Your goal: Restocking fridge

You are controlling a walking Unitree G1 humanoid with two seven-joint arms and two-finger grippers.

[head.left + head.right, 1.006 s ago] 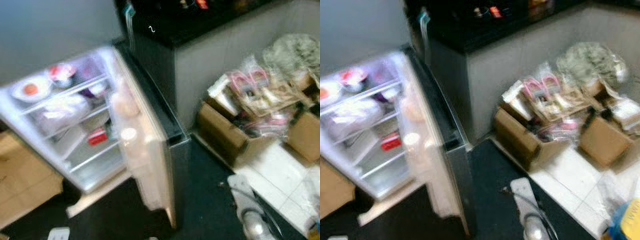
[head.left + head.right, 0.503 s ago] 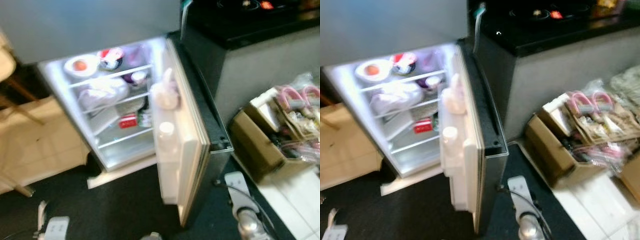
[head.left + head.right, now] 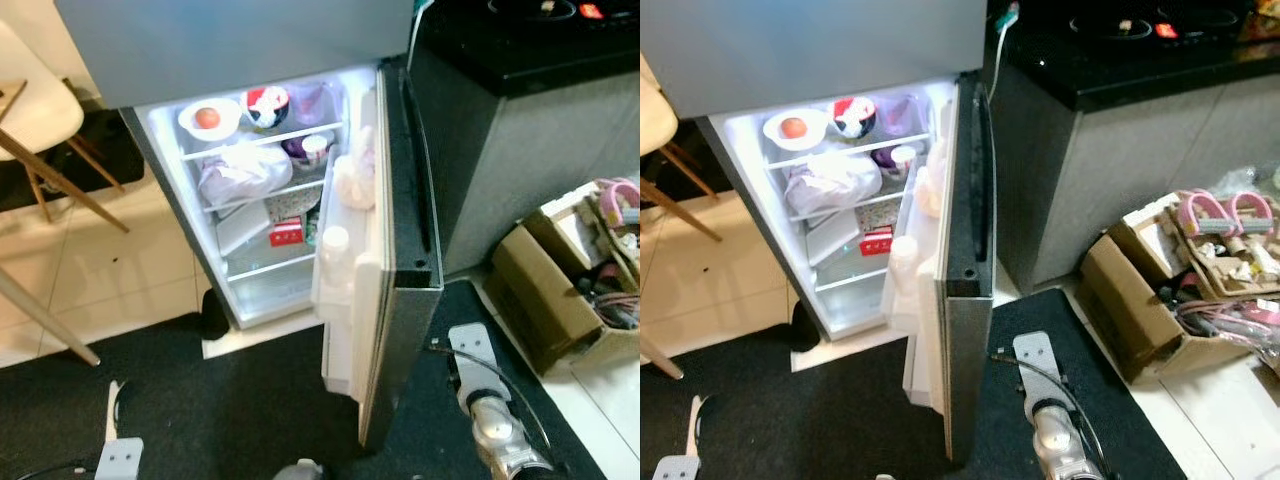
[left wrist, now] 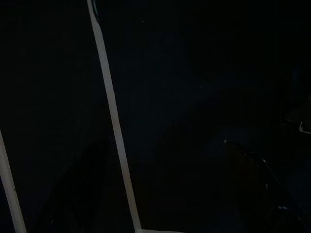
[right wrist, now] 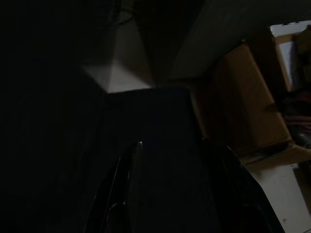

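A robot stands on a dark mat before an open fridge (image 3: 262,190), its door (image 3: 400,270) swung wide toward the black-topped table (image 3: 520,50) on the robot's right. The lit shelves carry a white bowl holding an orange fruit (image 3: 208,118), a red-and-white patterned bowl (image 3: 266,105), a white plastic bag (image 3: 243,172), a small tub (image 3: 314,148) and a red carton (image 3: 287,233); pale bottles (image 3: 333,250) sit in the door rack.

Both arms hang low. The right tool (image 5: 170,194) points down at the mat, its black fingers (image 5: 127,194) standing apart with nothing between them. The left tool appears in its wrist view too dark to read, so whether it is spread or pressed together cannot be told.

The goods for restocking appear to be in the fridge already; an open cardboard box (image 3: 1140,300) sits on the floor to the robot's right, beyond the door's edge, packed with packets and a pink-handled item (image 3: 1215,212). It lies well apart from the right tool, and the fridge shelves are farther still from either arm.

Done well, this step calls for pushing the fridge door shut with the right arm. The lowest shelf has bare space near the red carton.
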